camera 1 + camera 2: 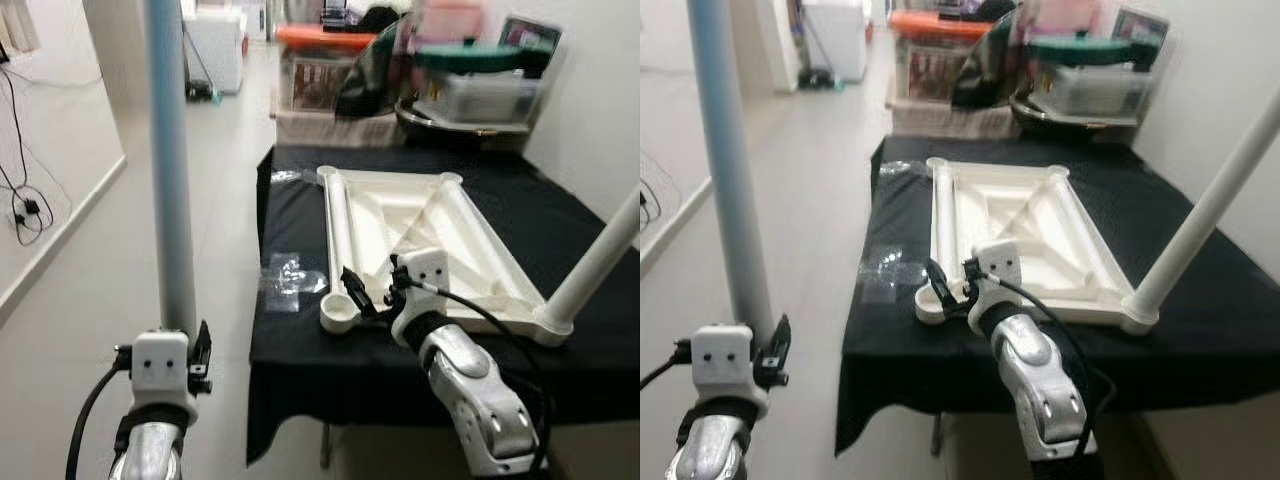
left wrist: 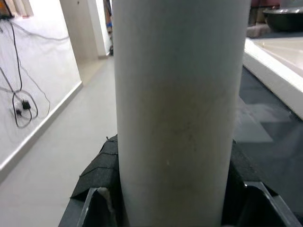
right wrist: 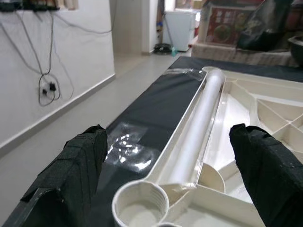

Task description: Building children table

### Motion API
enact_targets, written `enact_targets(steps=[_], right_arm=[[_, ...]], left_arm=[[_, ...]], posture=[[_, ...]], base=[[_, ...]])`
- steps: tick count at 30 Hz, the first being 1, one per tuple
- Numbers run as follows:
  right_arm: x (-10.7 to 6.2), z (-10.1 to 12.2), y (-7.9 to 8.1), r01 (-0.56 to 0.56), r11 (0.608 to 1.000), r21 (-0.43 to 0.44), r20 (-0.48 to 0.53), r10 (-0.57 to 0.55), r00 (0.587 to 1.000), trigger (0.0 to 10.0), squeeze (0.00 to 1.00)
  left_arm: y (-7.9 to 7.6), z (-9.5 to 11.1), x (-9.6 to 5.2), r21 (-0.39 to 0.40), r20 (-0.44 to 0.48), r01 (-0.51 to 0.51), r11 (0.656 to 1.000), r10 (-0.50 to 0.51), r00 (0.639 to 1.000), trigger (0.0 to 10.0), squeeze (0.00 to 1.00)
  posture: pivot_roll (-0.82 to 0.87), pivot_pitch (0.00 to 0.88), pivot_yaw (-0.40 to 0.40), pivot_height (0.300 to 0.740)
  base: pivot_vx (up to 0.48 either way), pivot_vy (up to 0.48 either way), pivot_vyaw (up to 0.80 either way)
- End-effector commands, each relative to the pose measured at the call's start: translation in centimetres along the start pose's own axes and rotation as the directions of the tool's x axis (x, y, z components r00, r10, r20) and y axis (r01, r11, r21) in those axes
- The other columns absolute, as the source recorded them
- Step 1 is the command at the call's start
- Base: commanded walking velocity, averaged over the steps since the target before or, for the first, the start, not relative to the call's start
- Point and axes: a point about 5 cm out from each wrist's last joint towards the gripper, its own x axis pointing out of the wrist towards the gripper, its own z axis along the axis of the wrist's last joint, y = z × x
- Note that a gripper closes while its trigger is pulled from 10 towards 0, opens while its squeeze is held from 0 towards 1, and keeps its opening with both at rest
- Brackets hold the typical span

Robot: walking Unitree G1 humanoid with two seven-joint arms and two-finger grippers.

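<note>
Left gripper low at the robot's left, off the table, over the floor. Fingers clenched on a pale grey leg, held upright; the leg runs up out of frame. In the left wrist view the tube sits between the black pads, touching both.

Right gripper over the near left corner of the table. Fingers spread apart, grasping nothing. They sit either side of the round socket at the near left corner of the top. Cannot tell if the tips touch the socket.

Top is cream plastic, lying upside down on the black cloth, ribs and diagonal braces facing up. A long rounded rail runs along its left edge from the near socket to the far corner socket.

A second leg stands tilted in the near right corner socket, leaning up and to the right, out of frame.

Clear tape is stuck flat on the cloth, just left of the top, near the open socket.

Behind the table: blurred boxes and a tub with a dark green lid. White appliance far back on the floor. Cables hang on the left wall.
</note>
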Motion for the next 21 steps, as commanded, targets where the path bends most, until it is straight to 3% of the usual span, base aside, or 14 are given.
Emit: enact_targets(steps=[1,10,15,21], right_arm=[[-0.1,-0.2,0.3,-0.019,1.000,0.004,-0.002,0.019,1.000,10.0,0.00],[-1.0,-0.5,-0.4,-0.003,1.000,0.029,-0.005,0.003,1.000,10.0,0.00],[-2.4,-0.7,-1.4,0.050,0.998,-0.023,0.012,-0.049,0.999,10.0,0.00],[-5.4,-2.1,-2.3,0.082,0.987,-0.140,-0.021,-0.085,0.996,10.0,0.00]], left_arm=[[0.2,0.1,0.1,0.008,0.014,-0.008,1.000,0.008,1.000,10.0,0.00],[0.5,-0.5,-0.1,0.023,-0.010,-0.003,1.000,0.003,1.000,10.0,0.00],[1.0,-1.5,-1.7,0.044,-0.060,0.018,0.999,-0.015,0.998,10.0,0.00],[1.7,-2.3,-3.9,0.050,-0.110,0.096,0.994,-0.090,0.990,10.0,0.00]], posture=[[0.05,0.000,-0.091,0.740],[0.04,0.000,-0.089,0.740],[0.03,0.000,-0.087,0.740],[0.03,0.000,-0.091,0.740]], base=[[0.000,0.000,0.00],[0.000,0.000,0.00],[0.000,0.000,0.00],[0.000,0.000,0.00]])
